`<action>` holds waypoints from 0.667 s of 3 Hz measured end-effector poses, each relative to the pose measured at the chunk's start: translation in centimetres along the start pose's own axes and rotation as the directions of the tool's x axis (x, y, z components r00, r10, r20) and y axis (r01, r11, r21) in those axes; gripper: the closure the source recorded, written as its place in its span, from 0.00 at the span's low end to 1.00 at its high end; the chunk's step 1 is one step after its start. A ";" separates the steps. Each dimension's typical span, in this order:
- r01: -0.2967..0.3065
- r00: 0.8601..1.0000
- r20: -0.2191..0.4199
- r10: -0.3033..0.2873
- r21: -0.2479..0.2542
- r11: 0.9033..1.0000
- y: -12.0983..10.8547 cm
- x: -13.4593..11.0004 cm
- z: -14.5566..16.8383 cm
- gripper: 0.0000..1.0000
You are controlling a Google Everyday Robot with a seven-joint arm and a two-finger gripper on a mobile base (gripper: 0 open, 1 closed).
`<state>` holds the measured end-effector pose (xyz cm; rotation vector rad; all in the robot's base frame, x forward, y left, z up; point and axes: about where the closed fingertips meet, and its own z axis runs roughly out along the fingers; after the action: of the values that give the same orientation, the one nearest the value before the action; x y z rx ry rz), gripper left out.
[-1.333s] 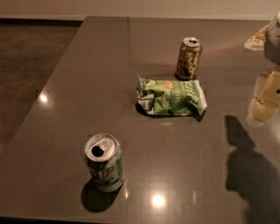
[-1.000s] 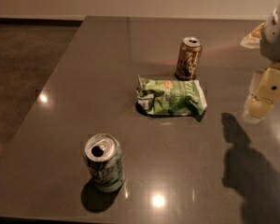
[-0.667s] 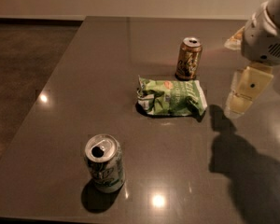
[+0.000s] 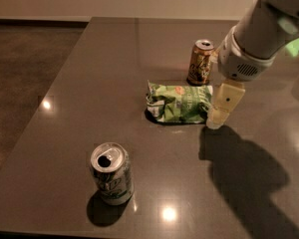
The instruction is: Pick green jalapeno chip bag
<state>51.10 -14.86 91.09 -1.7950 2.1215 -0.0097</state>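
The green jalapeno chip bag (image 4: 178, 102) lies flat near the middle of the dark table (image 4: 89, 83), crumpled, light green with white lettering and a red-orange mark. My gripper (image 4: 220, 111) hangs from the white arm at the upper right. Its pale finger (image 4: 224, 103) points down just right of the bag's right edge, close above the table. It holds nothing that I can see.
A brown soda can (image 4: 201, 62) stands upright just behind the bag, close to my arm. A green-and-white soda can (image 4: 111, 173), opened, stands at the front left. The table's left edge borders a dark floor (image 4: 20, 73).
My arm has swung in from the right edge toward the left and lowered, bringing the gripper right next to the bag's right side. The bag and both cans have not moved.
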 end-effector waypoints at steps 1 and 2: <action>-0.001 1.000 0.002 0.001 -0.024 1.000 -1.3 -1.2 3.3 0.00; -0.009 1.000 0.012 0.009 -0.051 0.999 -2.0 -1.8 5.0 0.03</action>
<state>54.66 -12.42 87.34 -1.8093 2.1399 0.0576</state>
